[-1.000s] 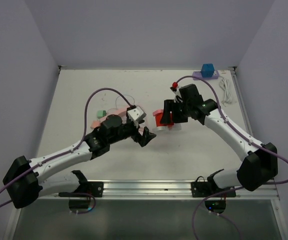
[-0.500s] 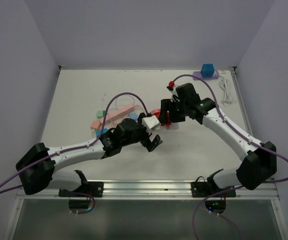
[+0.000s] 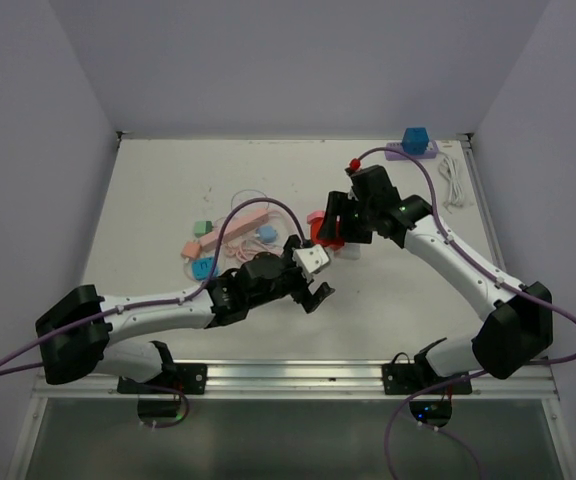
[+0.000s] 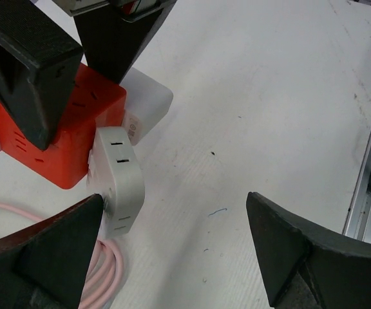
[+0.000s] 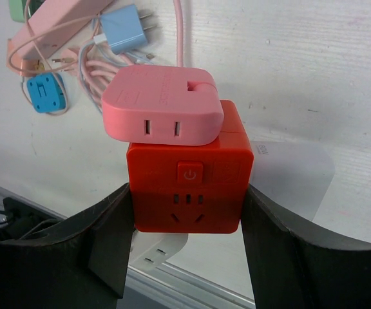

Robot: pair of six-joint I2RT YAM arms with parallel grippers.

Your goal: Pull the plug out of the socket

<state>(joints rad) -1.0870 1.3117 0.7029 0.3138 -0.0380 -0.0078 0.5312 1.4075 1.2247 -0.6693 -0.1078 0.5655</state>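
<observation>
From above, the right gripper is closed around a red cube socket near the middle of the worktop. The left gripper sits just beside it, on the near side, and points at it. A pink plug sticks out of the far side of the cube.

In the left wrist view, the left gripper is wide open and holds nothing. A white plug is stuck into the side of the red cube socket. It is right by one finger, but I cannot tell if they touch. I think this is the plug to pull. A pink cable lies under it.

In the right wrist view, the right gripper squeezes the red cube socket on two sides. The pink plug sits on top. A bit of the white plug peeks out below.

The white plug looks like hard, smooth plastic. It is likely light and will not bend, but its pins may sit tight. The best place to hold it seems to be its two flat sides, close to the cube. Smooth plastic can slip, so it needs a firm squeeze and a straight pull away from the cube. A crooked pull could twist the cube in the right gripper.
</observation>
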